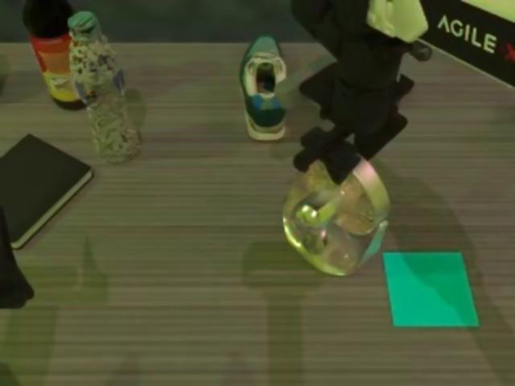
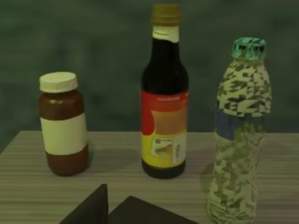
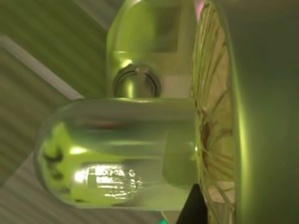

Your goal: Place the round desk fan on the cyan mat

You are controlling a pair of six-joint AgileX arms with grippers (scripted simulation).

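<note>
The round desk fan [image 1: 338, 219] hangs tilted above the table's middle right, its shadow cast to its left. My right gripper [image 1: 328, 165] is shut on the fan's upper rim from above. In the right wrist view the shiny motor hub [image 3: 117, 154], the golden-brown grille [image 3: 212, 116] and the silver ring [image 3: 264, 116] fill the picture, with one dark fingertip [image 3: 191, 209] against the grille. The cyan mat [image 1: 430, 288] lies flat just right of and nearer than the fan, apart from it. My left arm [image 1: 10, 273] stays parked at the left edge, with one dark finger [image 2: 92, 207] showing well off centre.
A teal and white shoe [image 1: 264, 87] stands at the back middle. A clear water bottle [image 1: 103, 92] and a dark sauce bottle [image 1: 50, 52] stand back left, with a brown jar [image 2: 63, 123] beside them. A black notebook [image 1: 36, 186] lies at the left.
</note>
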